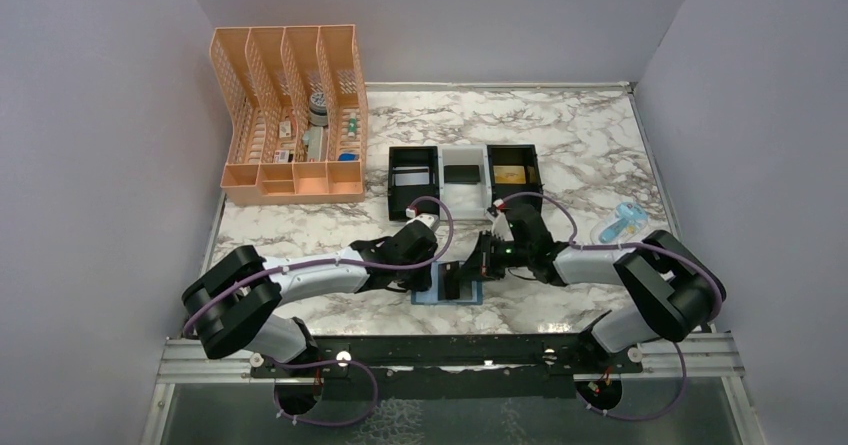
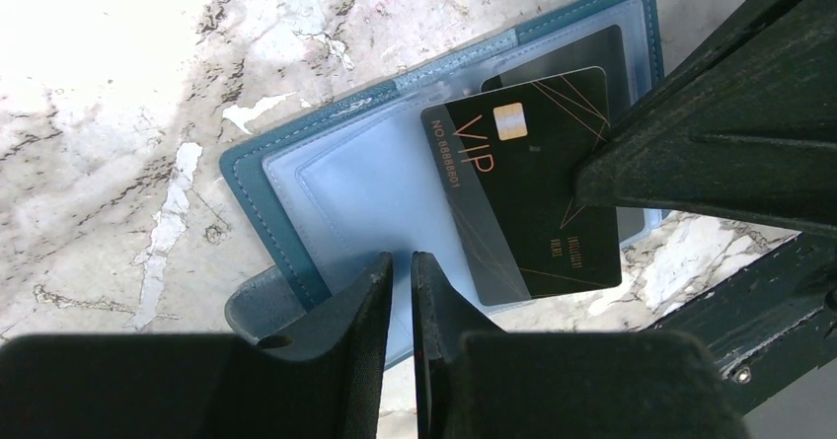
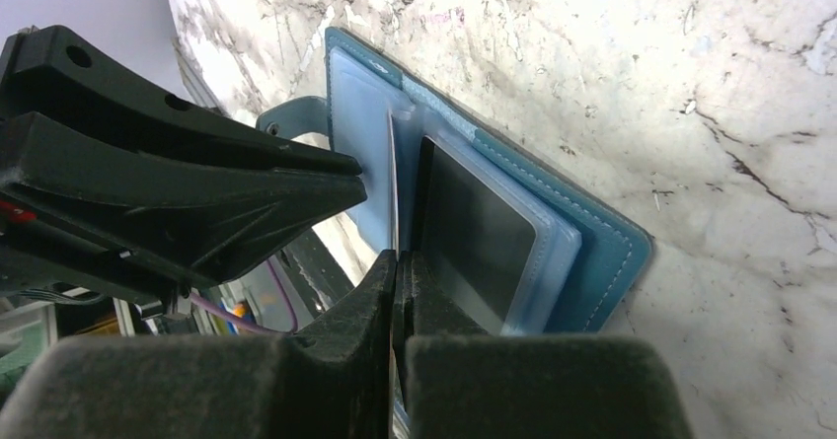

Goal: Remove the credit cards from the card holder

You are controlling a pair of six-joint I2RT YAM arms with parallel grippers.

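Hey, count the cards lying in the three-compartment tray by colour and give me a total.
Silver-grey flat rectangular cards: 1
Black flat rectangular cards: 1
Gold flat rectangular cards: 1
Total in the black-and-white three-compartment tray: 3

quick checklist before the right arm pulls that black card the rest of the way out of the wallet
1. Right fingers shut on the black card: ok.
2. Black card free of the clear pocket: not ok, one end lies under the sleeve.
3. Left fingers holding the wallet down: cannot tell. They sit nearly closed at its near edge, but a real pinch does not show.
4. Wallet open on the table: ok.
5. Second dark card seated in its own pocket behind: ok.
6. Free spot in the tray: cannot tell. All three compartments seem to hold a card already.
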